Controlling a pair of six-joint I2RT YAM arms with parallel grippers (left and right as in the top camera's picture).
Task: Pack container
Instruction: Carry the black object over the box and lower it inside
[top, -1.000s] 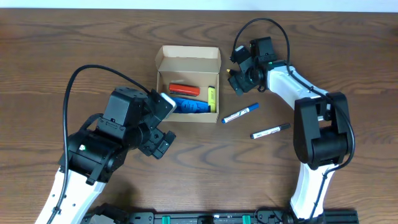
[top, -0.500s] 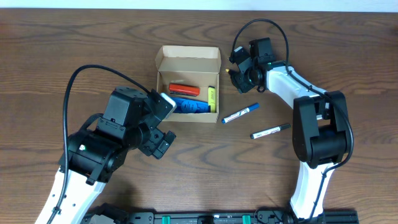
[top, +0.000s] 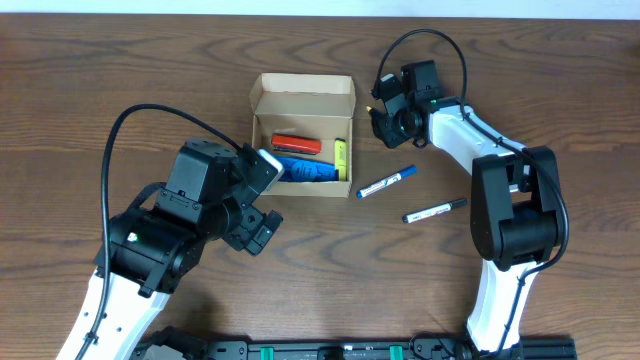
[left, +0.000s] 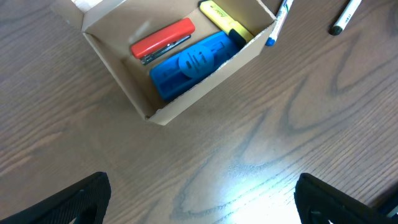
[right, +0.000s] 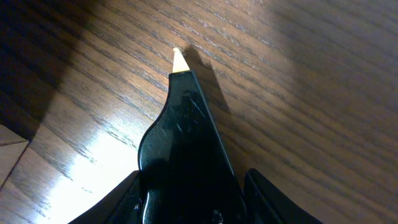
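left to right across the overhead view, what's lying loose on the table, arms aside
container → white marker with blue cap → white marker with black cap. The items inside the container overlap, so they are left out.

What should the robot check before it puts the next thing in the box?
1. Lid of cardboard box open: ok.
2. Space inside beside red stapler: ok.
3. Left gripper open, empty: ok.
4. Right gripper shut on a tan-tipped thing; what it is: cannot tell.
5. Blue-capped marker and black marker packed: not ok, both lie on the table.
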